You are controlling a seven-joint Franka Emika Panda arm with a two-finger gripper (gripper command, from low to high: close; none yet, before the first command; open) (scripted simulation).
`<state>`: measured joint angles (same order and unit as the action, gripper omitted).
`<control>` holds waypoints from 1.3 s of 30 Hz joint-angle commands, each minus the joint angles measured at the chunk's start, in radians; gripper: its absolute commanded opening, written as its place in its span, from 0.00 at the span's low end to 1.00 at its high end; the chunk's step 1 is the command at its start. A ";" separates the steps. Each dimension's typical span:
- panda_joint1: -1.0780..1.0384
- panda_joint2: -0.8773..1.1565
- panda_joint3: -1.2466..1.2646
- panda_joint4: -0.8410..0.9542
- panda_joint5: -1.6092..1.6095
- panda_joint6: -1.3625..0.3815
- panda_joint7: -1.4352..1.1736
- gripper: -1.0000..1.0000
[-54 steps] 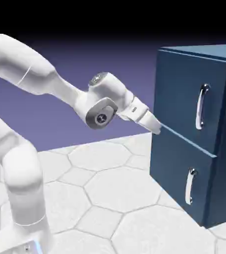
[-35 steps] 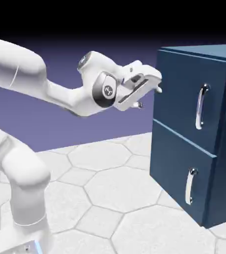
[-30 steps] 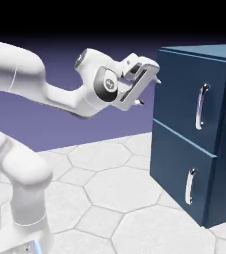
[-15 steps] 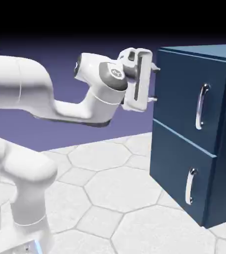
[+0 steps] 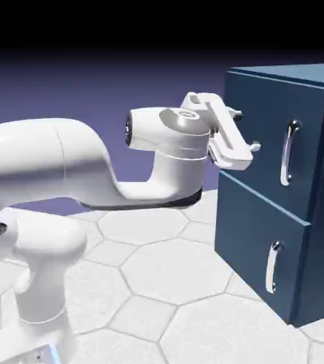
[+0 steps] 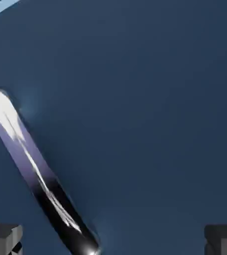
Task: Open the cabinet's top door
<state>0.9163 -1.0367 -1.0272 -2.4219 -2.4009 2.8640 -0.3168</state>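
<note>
The navy-blue cabinet (image 5: 314,234) stands at the exterior view's right. Its top door (image 5: 264,135) carries a vertical silver handle (image 5: 287,153). My gripper (image 5: 246,131) is open just in front of this door, a little left of the handle, with nothing between its fingers. In the hand view the top door (image 6: 145,99) fills the picture. The handle (image 6: 33,169) runs slantwise across the lower left, and its lower end lies between the two grey fingertips (image 6: 1,239). My gripper (image 6: 113,243) is apart from it.
Below the top door is the shorter lower panel (image 5: 246,242) with its own silver handle (image 5: 271,266). The cabinet stands on a white floor with a hexagon pattern (image 5: 158,284). My arm's thick white links (image 5: 51,163) span the left half of the exterior view.
The hand has swung right and forward to the top door's front and rolled over, so the fingers now point at the panel. The jaws stayed open.
</note>
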 commanded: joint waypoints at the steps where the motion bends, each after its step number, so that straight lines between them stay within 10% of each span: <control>1: 0.016 -0.008 -0.019 0.007 -0.044 -0.003 -0.019 0.50; 17: 0.339 -0.053 -0.273 0.209 -0.459 -0.052 -0.196 0.50; 18: 0.339 -0.053 -0.273 0.209 -0.459 -0.052 -0.196 0.00; 39: -0.234 0.048 0.265 -0.315 -0.101 -0.493 -0.074 0.00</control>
<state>0.6826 -0.9884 -0.7623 -2.7364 -2.5016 2.3700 -0.3920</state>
